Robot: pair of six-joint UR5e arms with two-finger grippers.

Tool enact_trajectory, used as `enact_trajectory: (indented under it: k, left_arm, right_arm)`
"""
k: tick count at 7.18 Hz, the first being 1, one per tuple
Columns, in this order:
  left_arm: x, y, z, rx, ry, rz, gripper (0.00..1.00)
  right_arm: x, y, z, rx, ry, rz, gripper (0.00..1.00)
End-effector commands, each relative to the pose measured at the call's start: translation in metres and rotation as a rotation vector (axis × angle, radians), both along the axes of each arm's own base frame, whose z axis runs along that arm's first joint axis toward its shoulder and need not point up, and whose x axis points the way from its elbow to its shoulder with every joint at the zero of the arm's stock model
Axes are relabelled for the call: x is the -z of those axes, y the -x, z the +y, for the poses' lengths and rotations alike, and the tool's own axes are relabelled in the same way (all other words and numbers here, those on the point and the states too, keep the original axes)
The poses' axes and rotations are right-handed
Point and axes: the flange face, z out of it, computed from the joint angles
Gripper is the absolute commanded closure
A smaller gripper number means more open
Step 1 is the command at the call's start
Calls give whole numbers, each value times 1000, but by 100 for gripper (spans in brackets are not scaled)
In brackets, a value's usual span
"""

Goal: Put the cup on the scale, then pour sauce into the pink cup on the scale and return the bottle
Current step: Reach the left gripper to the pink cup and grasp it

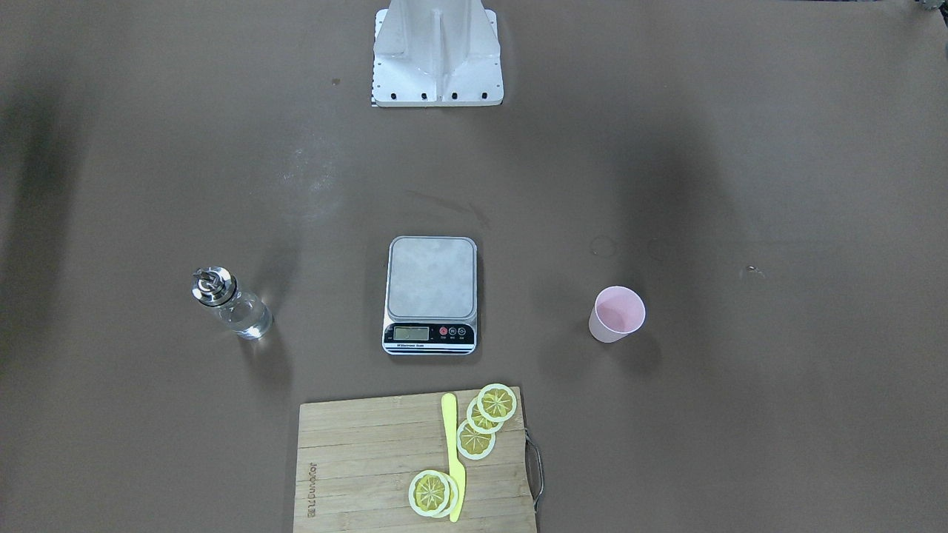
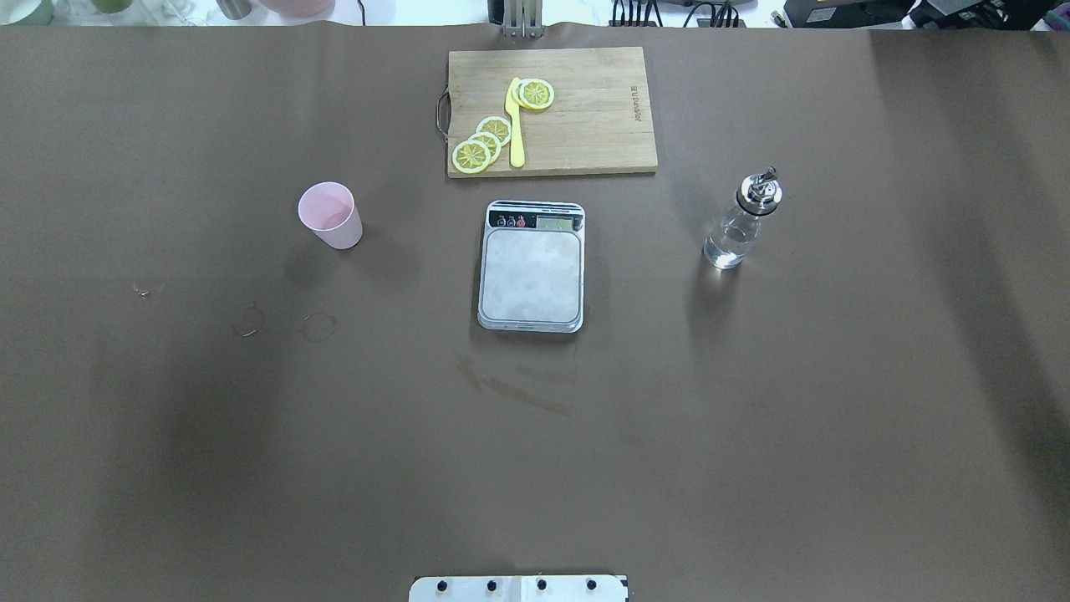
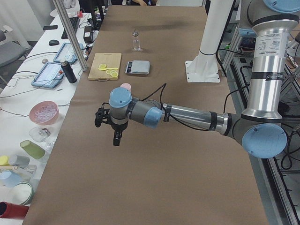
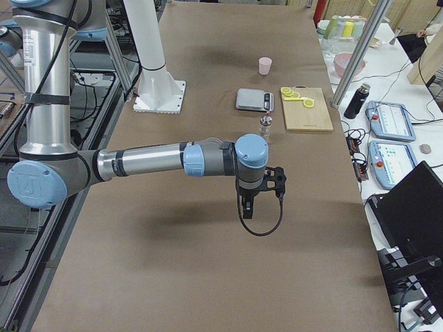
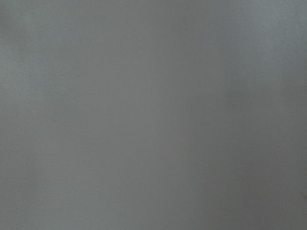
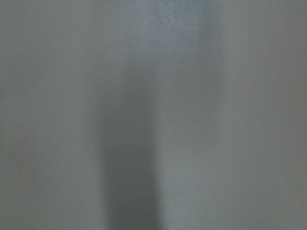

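Observation:
The pale pink cup [image 2: 331, 215] stands upright on the brown table, left of the scale [image 2: 532, 266] in the overhead view. The scale's silver platform is bare. The clear glass bottle [image 2: 742, 221] with a metal pourer stands upright to the scale's right, with clear sauce [image 2: 726, 249] in its lower part. My left gripper [image 3: 116, 138] shows only in the exterior left view, hanging above the table well short of the cup [image 3: 125, 86]. My right gripper [image 4: 248, 207] shows only in the exterior right view, short of the bottle [image 4: 264, 128]. I cannot tell if either is open. Both wrist views show only blurred grey.
A wooden cutting board [image 2: 585, 109] with lemon slices [image 2: 481, 145] and a yellow knife [image 2: 515, 121] lies just beyond the scale. The robot's white base [image 1: 437, 52] stands at the table's near edge. Bowls, bottles and tablets [image 3: 47, 75] sit on a side bench past the table's far edge.

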Motion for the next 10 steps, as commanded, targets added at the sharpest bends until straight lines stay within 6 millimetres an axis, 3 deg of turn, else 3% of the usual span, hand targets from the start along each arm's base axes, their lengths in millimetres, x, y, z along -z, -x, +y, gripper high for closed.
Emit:
enact_trajectory:
  k: [1,3,4,6,10]
  left_arm:
    - [75,-98,-9,17,62,68,2]
    - [168,-236,-24,49,103,100,2]
    - [187,-299,-23,50,121,88,2]
    - [209,-367,-34,62,134,71,2]
    - [192,-383,-52,64,130,61,6]
  right_arm:
    - [-4,1,8,-4,-22,-3,0]
    - [9,1,1,4,-64,-6,0]
    - [14,4,-1,-3,-99,-10,0]
    - [25,12,-4,-3,-127,-35,0]
    - [34,22,-9,-49,-120,-53,0]
